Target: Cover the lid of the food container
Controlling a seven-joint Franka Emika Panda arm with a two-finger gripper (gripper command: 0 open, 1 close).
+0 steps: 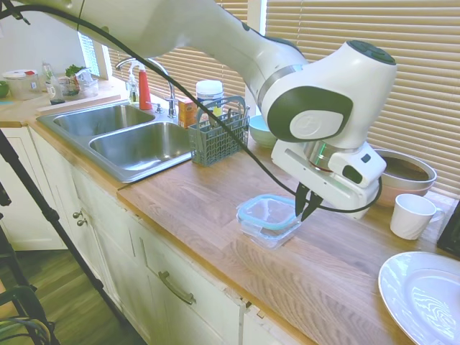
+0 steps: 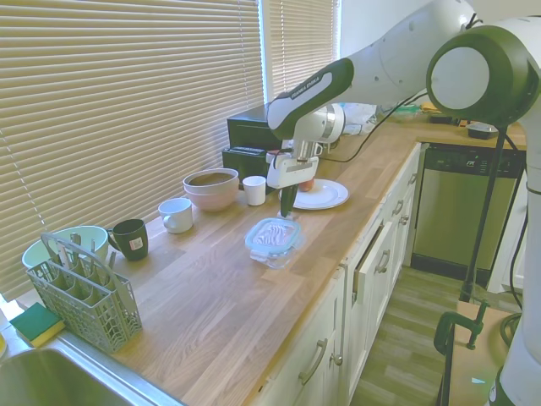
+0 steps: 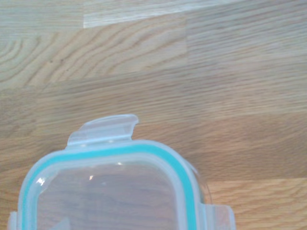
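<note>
Clear square plastic lid (image 3: 115, 191) with its teal seal rim is held just over the small clear food container (image 1: 269, 231) on the wooden countertop (image 1: 215, 208); the end effector (image 1: 307, 208) hovers beside it, fingers nearly together, holding the lid by its edge.

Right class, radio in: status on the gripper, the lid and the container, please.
Gripper shut on the lid's edge. Lid held just above the food container, tabs unsnapped. White cup and plate nearby, nothing blocking.

Wooden countertop (image 1: 215, 201), food container (image 1: 267, 228), white plate (image 1: 424, 295), white cup (image 1: 412, 215), cutlery basket (image 1: 219, 133)
</note>
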